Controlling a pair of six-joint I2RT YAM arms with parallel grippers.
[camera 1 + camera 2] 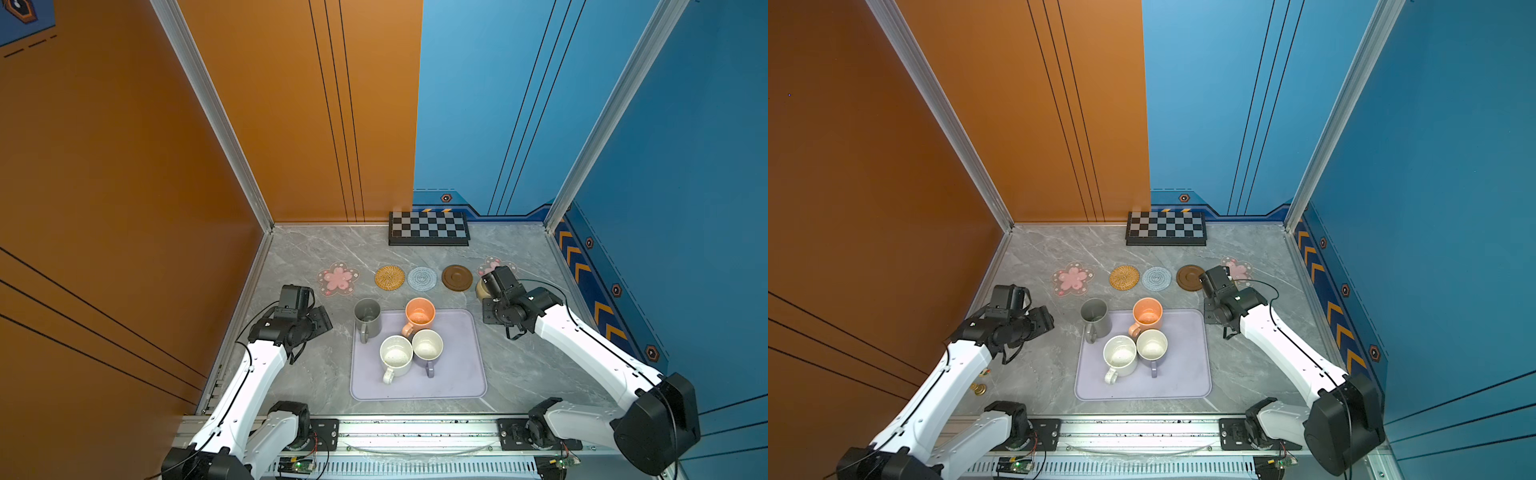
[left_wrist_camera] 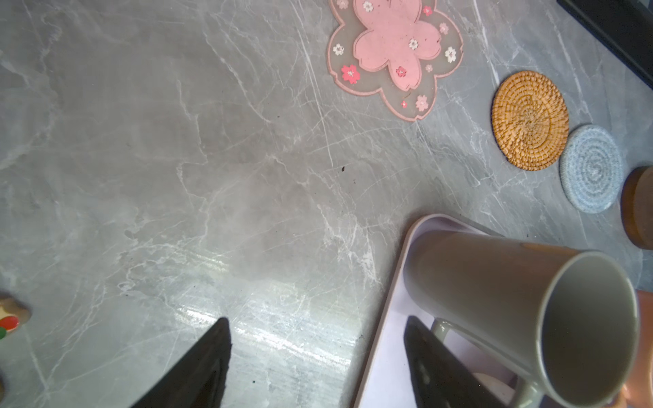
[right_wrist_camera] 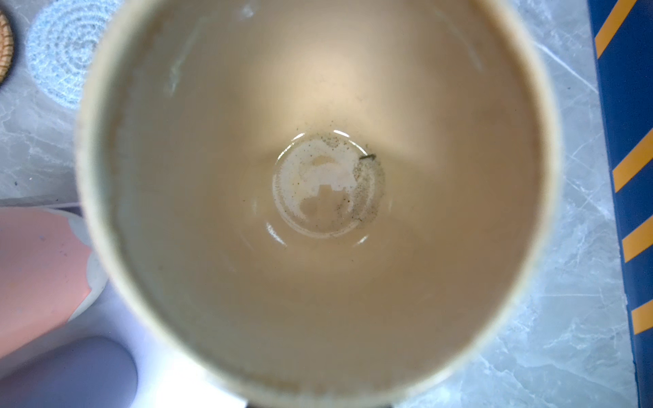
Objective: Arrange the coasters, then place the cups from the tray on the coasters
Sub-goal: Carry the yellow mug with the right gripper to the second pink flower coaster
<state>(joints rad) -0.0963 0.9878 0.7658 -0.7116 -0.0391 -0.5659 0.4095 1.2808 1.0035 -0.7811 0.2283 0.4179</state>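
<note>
In a top view my right claw [image 1: 491,287] is closed on the beige mug [image 1: 481,290], just beside the wooden coaster [image 1: 456,278], with a flower coaster [image 1: 492,262] just past it. The tray [image 1: 457,374] lies near, toward the middle. My left claw [image 1: 323,319] hangs beside the grey mug [image 1: 367,316].

In the left wrist view its fingers [image 2: 208,364] stand apart over bare table [image 2: 141,176], gripping nothing.

In the right wrist view the beige mug's inside fills the frame.

- Free: bare tabletop [image 1: 307,374] left of tray [image 1: 457,386].
- Packed close mid-tray: speckled mug [image 1: 395,355], lavender mug [image 1: 427,344], orange mug [image 1: 420,312].
- Blocked beside brown coaster [image 1: 456,277]: beige mug [image 1: 480,291] in right gripper [image 1: 492,282].
</note>
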